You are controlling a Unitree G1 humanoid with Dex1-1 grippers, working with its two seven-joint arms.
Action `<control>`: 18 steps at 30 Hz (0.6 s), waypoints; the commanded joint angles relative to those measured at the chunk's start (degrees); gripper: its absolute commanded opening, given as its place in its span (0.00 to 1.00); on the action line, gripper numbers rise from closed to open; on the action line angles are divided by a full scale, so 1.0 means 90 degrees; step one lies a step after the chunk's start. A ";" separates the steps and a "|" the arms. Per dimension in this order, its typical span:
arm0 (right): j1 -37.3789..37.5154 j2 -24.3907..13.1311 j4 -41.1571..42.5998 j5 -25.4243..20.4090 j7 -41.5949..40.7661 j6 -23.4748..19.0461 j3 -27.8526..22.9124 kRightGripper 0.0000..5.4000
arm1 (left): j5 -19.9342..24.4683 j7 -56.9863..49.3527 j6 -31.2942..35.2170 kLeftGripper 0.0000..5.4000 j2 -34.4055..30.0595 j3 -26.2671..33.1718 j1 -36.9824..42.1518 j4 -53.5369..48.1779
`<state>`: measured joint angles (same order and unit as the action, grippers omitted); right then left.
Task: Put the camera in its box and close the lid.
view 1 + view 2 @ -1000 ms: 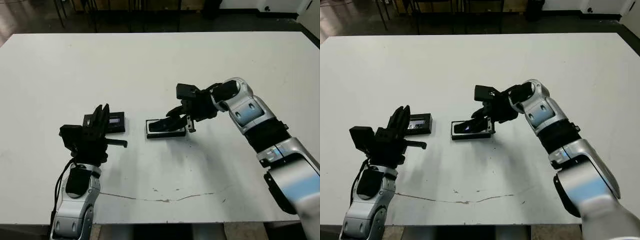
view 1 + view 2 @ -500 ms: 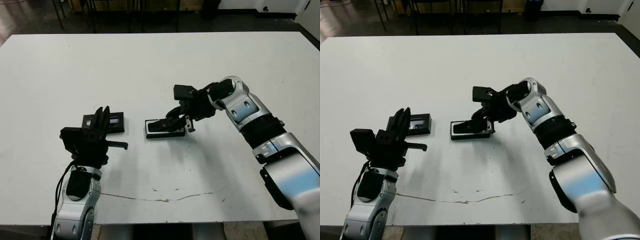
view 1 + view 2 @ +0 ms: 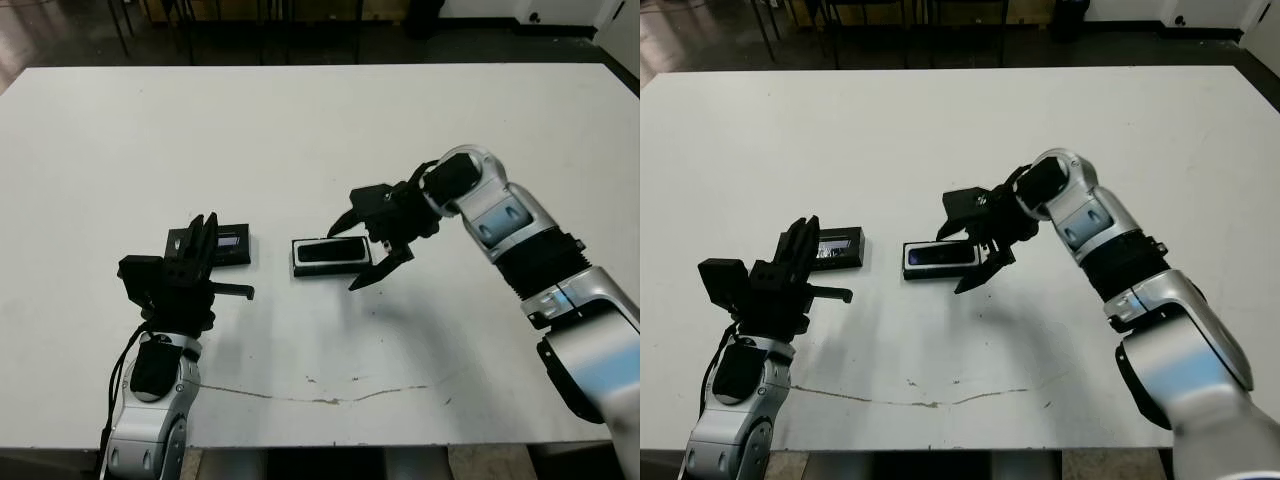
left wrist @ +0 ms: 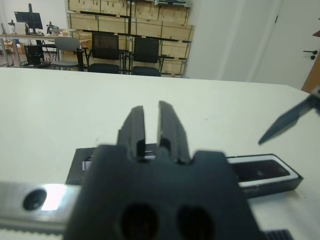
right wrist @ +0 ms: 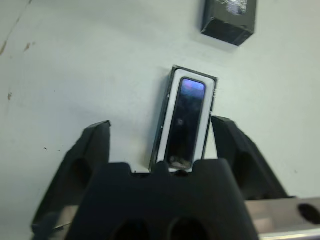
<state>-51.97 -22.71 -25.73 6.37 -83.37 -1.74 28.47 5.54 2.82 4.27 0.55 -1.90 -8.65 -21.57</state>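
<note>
Right wrist view shows one camera (image 5: 186,120) lying in one box (image 5: 170,95). One lid (image 3: 218,243) sits beside the box. The right gripper (image 3: 360,250) is spread wide by the box, holding nothing; the left gripper (image 4: 151,127) is pinched together.

We are looking at what seems a lab or workshop. A broad white table (image 3: 300,130) is filling the head views. Beyond it, in the left wrist view, black office chairs (image 4: 106,52) are standing before stacked wooden crates (image 4: 150,30), a desk with a monitor (image 4: 30,19) is sitting at one side, and a white door (image 4: 295,42) is showing too.
</note>
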 commanded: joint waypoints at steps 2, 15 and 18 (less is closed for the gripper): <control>0.0171 -0.0270 0.0297 -0.0179 0.0254 -0.0243 -0.0401 0.89 | -0.0026 0.0047 0.0061 0.00 -0.0078 0.0013 -0.0032 0.0088; 0.0889 -0.0518 0.1260 -0.1788 0.1281 -0.1321 -0.2195 1.00 | -0.0049 0.0050 0.0070 0.00 -0.0106 0.0017 -0.0051 0.0055; 0.1607 -0.0425 0.2058 -0.2253 0.2130 -0.2010 -0.2795 1.00 | -0.0042 0.0079 -0.0019 0.00 -0.0188 0.0130 -0.0020 0.0055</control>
<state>-40.96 -26.88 -9.48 -12.50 -67.08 -17.04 5.27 5.48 3.20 4.14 0.03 -1.42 -8.55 -21.58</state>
